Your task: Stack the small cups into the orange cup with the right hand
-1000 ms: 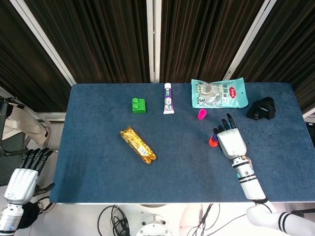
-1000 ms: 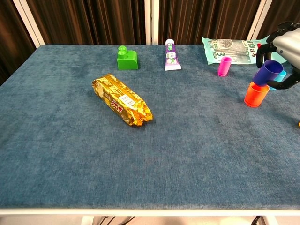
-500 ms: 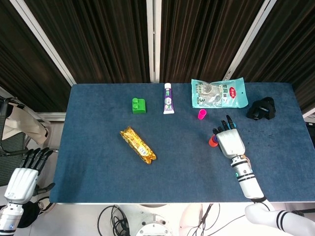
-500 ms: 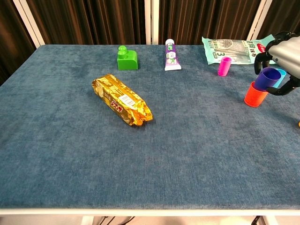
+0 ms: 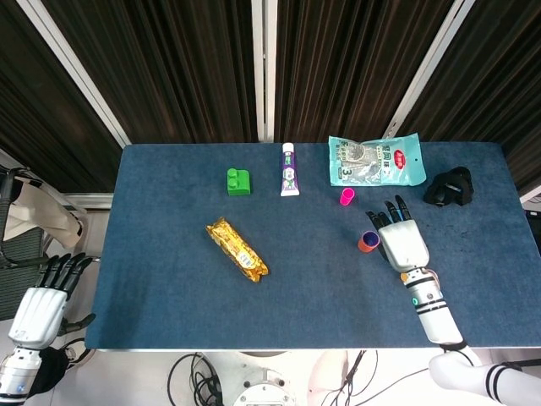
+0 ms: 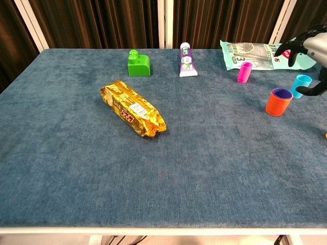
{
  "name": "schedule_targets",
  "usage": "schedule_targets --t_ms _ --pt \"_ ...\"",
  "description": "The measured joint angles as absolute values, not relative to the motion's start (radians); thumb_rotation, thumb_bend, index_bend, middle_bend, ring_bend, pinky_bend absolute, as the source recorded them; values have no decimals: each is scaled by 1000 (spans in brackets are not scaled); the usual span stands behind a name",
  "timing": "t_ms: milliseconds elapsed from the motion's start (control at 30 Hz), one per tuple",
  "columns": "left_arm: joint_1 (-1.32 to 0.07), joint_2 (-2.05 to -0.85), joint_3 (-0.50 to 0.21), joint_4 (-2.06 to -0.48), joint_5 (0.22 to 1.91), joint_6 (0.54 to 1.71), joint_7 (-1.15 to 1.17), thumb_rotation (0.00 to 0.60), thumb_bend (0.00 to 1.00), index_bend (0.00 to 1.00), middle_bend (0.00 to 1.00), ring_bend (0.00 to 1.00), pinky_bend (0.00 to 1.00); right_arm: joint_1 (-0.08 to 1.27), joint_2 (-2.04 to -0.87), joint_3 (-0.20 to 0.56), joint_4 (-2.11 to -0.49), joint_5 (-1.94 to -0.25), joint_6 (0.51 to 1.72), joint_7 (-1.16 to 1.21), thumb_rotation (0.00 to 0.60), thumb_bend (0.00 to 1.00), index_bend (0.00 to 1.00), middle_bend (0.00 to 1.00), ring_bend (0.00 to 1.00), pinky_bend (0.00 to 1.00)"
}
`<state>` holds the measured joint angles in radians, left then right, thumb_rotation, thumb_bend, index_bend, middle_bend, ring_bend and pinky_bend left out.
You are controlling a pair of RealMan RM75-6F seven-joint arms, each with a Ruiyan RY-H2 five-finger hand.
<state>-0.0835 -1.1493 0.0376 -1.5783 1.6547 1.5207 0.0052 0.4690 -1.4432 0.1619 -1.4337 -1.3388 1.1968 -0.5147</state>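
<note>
The orange cup (image 6: 278, 102) stands upright on the blue table at the right, with a purple cup nested inside so that only its rim (image 6: 281, 93) shows. In the head view the orange cup (image 5: 366, 243) sits just left of my right hand (image 5: 401, 240). My right hand (image 6: 311, 53) hovers to the right of the cup with fingers spread and nothing in it. A light blue cup (image 6: 301, 85) stands just right of the orange cup, near the hand. A pink cup (image 6: 244, 72) stands further back. My left hand (image 5: 42, 301) hangs off the table's left side, holding nothing.
A gold snack bar (image 6: 134, 107) lies mid-table. At the back are a green block (image 6: 138, 63), a toothpaste tube (image 6: 187, 60) and a teal snack bag (image 6: 258, 53). A black object (image 5: 449, 186) sits at the far right in the head view.
The purple cup, held tilted over the orange cup before, now sits inside it. My right hand has let go and opened.
</note>
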Motion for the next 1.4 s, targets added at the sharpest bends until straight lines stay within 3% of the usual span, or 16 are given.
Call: schedule_targets --t_ms 233,533,1100,1400 --pt "-84 -1149 43 -1579 1656 1515 7 600 0 103 47 0 0 370 -1311 84 -1524 -1416 1311 -458 600 165 208 327 97 0" --pt "-80 -1159 54 -1578 1664 1513 21 600 0 103 47 0 0 263 -1110 -50 -1596 -1464 1301 -282 600 123 206 316 83 0" --pt "-72 -1156 57 -1582 1677 1532 24 600 0 104 47 0 0 269 -1320 -11 -1323 -1475 1261 -195 600 143 158 277 65 0" --pt "-80 -1159 54 -1580 1676 1522 25 600 0 105 47 0 0 301 -1361 4 -1304 -1456 1196 -234 600 160 289 292 65 0"
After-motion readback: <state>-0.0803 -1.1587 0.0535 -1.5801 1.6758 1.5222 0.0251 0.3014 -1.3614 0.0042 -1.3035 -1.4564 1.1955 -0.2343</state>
